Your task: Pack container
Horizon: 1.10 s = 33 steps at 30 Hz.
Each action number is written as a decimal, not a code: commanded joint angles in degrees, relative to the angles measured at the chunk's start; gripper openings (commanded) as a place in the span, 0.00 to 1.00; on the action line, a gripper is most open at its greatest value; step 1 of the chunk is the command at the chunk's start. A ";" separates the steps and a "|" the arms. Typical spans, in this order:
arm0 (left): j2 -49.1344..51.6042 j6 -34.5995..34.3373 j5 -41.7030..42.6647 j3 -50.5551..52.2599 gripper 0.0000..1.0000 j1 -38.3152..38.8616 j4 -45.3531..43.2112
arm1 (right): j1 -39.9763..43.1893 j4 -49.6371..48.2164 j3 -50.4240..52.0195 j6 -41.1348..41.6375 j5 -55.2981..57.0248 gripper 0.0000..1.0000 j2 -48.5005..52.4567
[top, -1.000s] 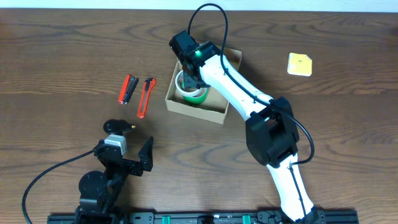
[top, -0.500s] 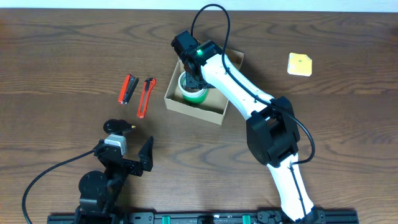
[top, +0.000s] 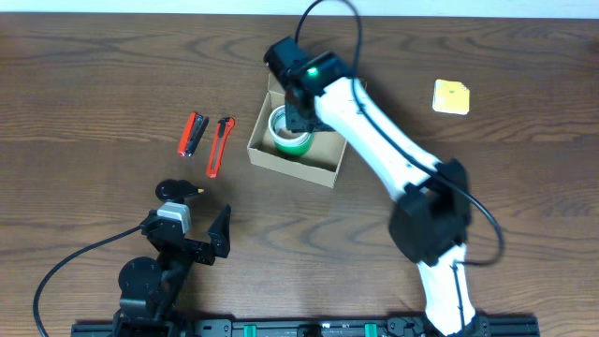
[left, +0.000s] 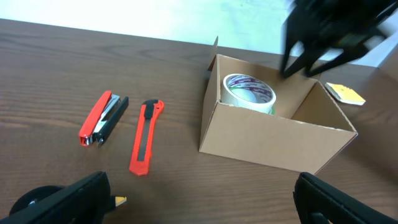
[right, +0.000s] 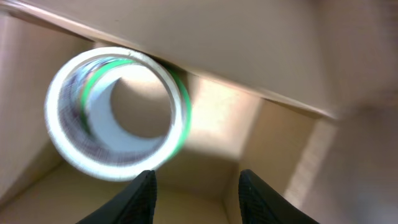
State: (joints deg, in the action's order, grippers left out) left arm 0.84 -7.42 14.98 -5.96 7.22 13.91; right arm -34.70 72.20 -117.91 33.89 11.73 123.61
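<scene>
Robot lab: arm [top: 374, 131] mounted at wooden table [top: 84, 84].

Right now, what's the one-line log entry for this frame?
tape roll: inside container | right end effector: open, above tape roll | left end effector: open, apart from container | box cutter, stapler: on table

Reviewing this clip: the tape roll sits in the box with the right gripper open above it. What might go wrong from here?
The right gripper hangs open close over the tape roll in the cardboard box; a finger could clip the roll or a wall and shift the box. The stapler and utility knife lie outside; the roll may leave them little room.
</scene>
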 commanded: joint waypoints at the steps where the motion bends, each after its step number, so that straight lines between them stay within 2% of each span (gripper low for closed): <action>1: -0.48 0.83 -0.39 1.44 0.95 -0.24 0.39 | 1.20 3.21 -0.22 0.55 0.33 0.45 -4.11; 4: -0.48 0.83 -0.42 1.44 0.95 -0.24 0.39 | 2.47 7.78 0.46 2.73 0.61 0.47 -3.98; 8: -0.48 0.83 -0.39 1.44 0.95 -0.24 0.39 | 4.20 8.24 4.11 5.14 0.48 0.46 -3.98; 14: -0.48 0.83 -0.42 1.44 0.95 -0.24 0.39 | 7.15 3.85 11.45 6.38 -0.50 0.46 -4.00; 18: -0.48 0.83 -0.39 1.44 0.95 -0.24 0.39 | 9.49 0.37 14.01 6.32 -5.77 0.45 -4.02; 28: -0.48 0.83 -0.39 1.44 0.95 -0.24 0.39 | 9.44 -5.99 18.99 5.25 -9.92 0.49 -4.02; 33: -0.48 0.83 -0.39 1.44 0.95 -0.24 0.39 | 9.55 -9.81 23.26 5.22 -10.69 0.35 -4.02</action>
State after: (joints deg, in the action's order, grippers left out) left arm 0.84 -7.42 15.00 -5.96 7.22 13.91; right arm -24.99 63.55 -96.33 38.94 1.96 118.78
